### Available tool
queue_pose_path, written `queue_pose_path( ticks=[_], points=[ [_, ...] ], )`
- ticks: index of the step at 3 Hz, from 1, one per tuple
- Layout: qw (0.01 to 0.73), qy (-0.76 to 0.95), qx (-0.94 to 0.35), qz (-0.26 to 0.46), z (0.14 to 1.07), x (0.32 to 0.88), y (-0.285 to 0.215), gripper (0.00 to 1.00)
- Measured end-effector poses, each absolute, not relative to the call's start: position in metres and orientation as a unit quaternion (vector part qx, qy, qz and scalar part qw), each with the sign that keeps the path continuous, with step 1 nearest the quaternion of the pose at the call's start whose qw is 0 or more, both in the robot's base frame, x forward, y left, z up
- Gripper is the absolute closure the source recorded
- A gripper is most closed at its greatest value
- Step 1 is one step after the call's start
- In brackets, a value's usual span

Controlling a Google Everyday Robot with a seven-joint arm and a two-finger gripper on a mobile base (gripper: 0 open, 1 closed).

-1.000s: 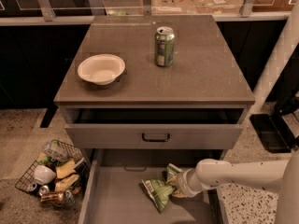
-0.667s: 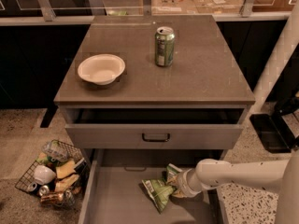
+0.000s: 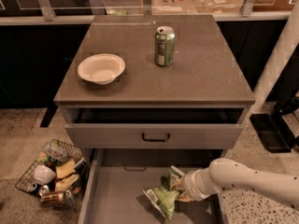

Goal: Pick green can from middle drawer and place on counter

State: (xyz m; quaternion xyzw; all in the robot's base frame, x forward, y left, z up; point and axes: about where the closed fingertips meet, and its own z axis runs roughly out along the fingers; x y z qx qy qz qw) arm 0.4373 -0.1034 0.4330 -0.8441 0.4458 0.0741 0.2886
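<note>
The green can is a crumpled green-and-white foil snack bag [image 3: 163, 200]. It hangs from my gripper just above the flat floor of the open middle drawer [image 3: 117, 197], toward its right side. My white arm reaches into the drawer from the right. My gripper [image 3: 181, 191] is at the bag's right edge, holding it, partly hidden by the bag. The grey-brown counter [image 3: 205, 76] is the slab top of the cabinet, above the drawer.
An upright green soda can [image 3: 164, 45] and a white bowl [image 3: 101, 68] stand on the counter. A drawer with a small black handle [image 3: 155, 136] juts out above the middle drawer. A wire basket of trash [image 3: 51, 174] sits on the floor at left.
</note>
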Motion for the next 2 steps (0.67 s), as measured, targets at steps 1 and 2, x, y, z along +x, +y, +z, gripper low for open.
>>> queue_pose_path(
  ticks=[1, 2],
  points=[
    [0.325, 0.426, -0.841, 0.072, 0.469, 0.424, -0.110, 1.00],
    [0.354, 0.409, -0.838, 0.064, 0.504, 0.417, -0.117, 1.00]
  ],
)
